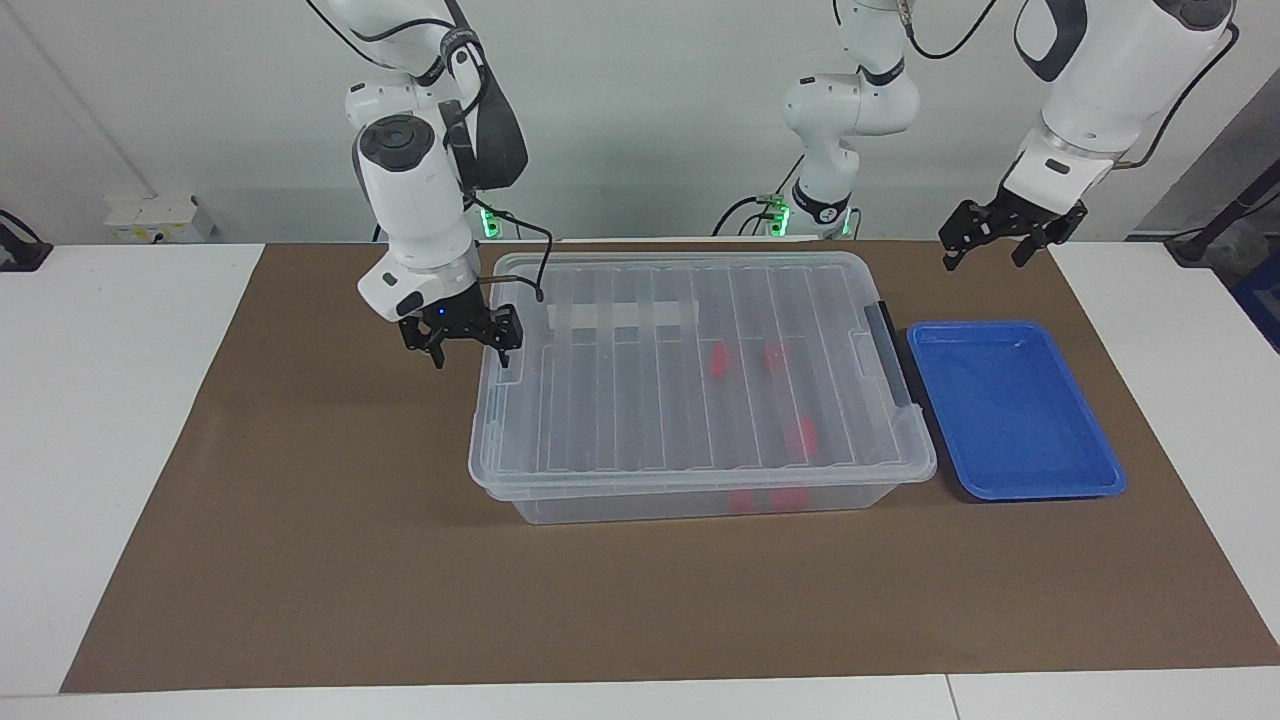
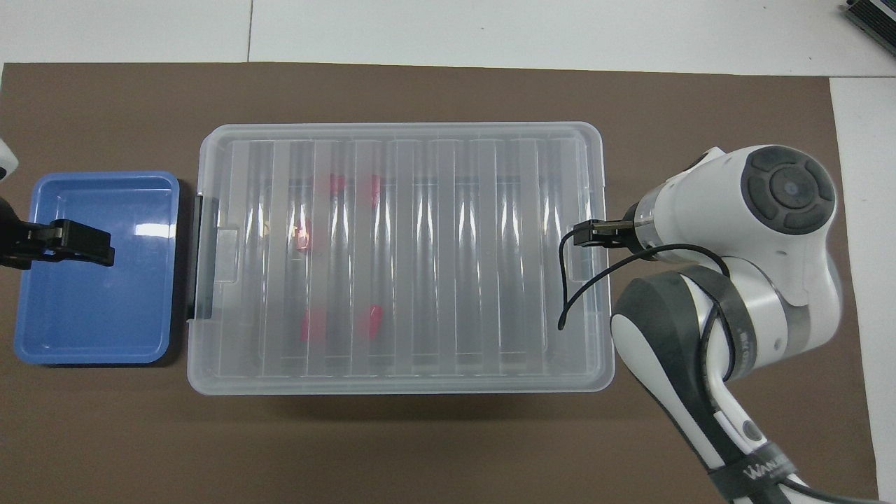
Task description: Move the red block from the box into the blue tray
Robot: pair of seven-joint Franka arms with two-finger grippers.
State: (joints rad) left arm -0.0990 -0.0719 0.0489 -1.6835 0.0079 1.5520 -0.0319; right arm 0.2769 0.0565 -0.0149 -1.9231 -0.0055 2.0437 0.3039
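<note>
The clear box (image 1: pixel 640 400) stands mid-table with its ribbed lid on. Several red blocks (image 1: pixel 718 362) show through the lid, toward the left arm's end; they also show in the overhead view (image 2: pixel 311 325). The blue tray (image 1: pixel 1010 410) lies empty beside the box's dark grey latch (image 1: pixel 888 352). My right gripper (image 1: pixel 470 358) is open and empty, low at the box's end toward the right arm, one fingertip (image 1: pixel 503 358) at the lid's rim tab. My left gripper (image 1: pixel 985 258) is open and empty, raised over the tray; from overhead it (image 2: pixel 98 245) covers the tray (image 2: pixel 98 315).
A brown mat (image 1: pixel 330 520) covers the table under the box and tray. A white reflection shows on the lid. A black cable (image 2: pixel 581 280) from my right wrist hangs over the lid's end. White table (image 1: pixel 100 400) borders the mat.
</note>
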